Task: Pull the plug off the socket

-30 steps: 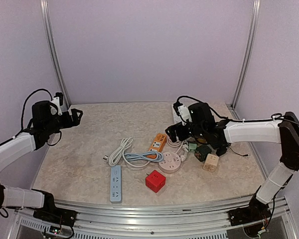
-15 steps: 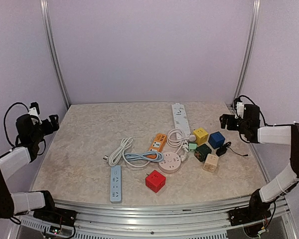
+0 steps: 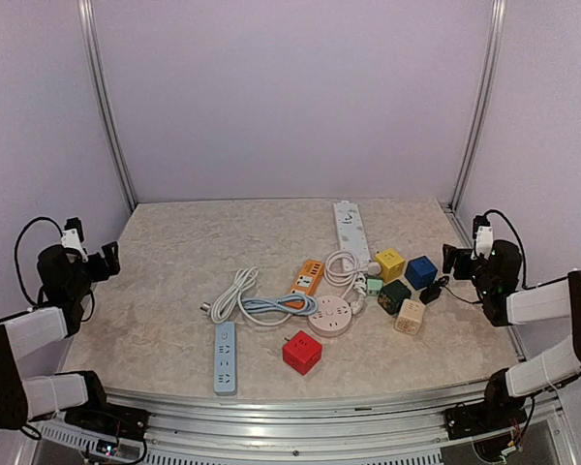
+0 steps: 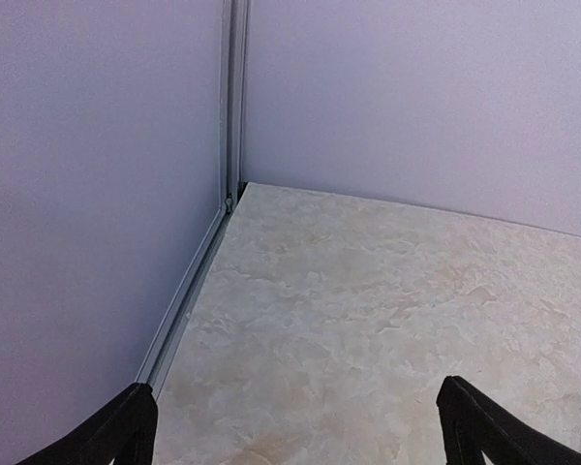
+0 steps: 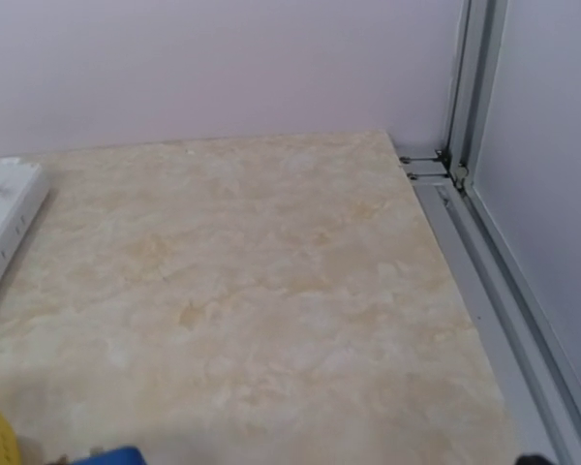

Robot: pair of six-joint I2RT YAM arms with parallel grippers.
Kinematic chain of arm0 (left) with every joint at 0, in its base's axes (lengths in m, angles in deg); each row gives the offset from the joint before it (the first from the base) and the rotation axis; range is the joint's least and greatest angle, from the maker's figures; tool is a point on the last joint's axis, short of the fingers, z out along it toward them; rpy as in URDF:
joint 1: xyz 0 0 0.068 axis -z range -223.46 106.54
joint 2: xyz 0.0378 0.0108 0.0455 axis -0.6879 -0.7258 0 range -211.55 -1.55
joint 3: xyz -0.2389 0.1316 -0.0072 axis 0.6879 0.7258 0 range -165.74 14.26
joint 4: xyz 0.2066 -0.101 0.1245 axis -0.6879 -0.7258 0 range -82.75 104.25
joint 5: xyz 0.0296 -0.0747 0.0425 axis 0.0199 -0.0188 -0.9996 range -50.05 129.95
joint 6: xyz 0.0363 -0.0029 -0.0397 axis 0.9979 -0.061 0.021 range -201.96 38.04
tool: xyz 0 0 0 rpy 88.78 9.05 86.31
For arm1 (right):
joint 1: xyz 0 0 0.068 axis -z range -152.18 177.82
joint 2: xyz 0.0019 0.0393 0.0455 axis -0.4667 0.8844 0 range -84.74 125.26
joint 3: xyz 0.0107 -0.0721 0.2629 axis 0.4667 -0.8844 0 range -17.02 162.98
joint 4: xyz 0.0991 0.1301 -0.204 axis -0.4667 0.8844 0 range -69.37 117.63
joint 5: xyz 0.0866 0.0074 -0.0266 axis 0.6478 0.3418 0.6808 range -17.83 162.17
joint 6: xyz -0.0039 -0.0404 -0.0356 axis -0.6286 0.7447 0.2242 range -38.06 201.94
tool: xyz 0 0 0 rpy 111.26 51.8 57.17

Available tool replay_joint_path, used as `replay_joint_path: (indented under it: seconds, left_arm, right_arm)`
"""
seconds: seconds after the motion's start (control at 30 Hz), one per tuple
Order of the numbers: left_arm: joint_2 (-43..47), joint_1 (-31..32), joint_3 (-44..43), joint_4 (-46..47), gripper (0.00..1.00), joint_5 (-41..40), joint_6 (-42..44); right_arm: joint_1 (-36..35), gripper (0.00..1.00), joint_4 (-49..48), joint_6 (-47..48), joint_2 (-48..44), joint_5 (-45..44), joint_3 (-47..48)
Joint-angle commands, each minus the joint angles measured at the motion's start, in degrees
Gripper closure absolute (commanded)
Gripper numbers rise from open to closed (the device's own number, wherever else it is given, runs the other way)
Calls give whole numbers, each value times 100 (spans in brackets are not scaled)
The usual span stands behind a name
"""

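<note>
We find a white plug (image 3: pixel 356 302) lying beside the round pink socket (image 3: pixel 329 317) at its 2 o'clock edge. The left tool (image 4: pixel 295 431) and right tool (image 3: pixel 451 260) stand wide open.

The beige marbled table (image 3: pixel 165 291) carries a white power strip (image 3: pixel 349 225) at the back, a light blue power strip (image 3: pixel 226 356) near the front, an orange strip (image 3: pixel 308 277), a round pink socket (image 3: pixel 330 316), a red cube (image 3: pixel 302 352), a yellow cube (image 3: pixel 389 263), a blue cube (image 3: pixel 421 271) and a coiled white cable (image 3: pixel 234 294).
</note>
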Motion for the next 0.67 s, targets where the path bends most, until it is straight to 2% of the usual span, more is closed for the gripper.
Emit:
replay_joint_path:
  seconds: [0.0,0.63]
  left_arm:
    - [-108,6,197,363,1,-4,258]
    - [-136,87,403,667,1,-19,186]
  right_arm:
    - [70,0,-820,167,73,-68,-178]
    - [70,0,-967,152,96,-111,-300]
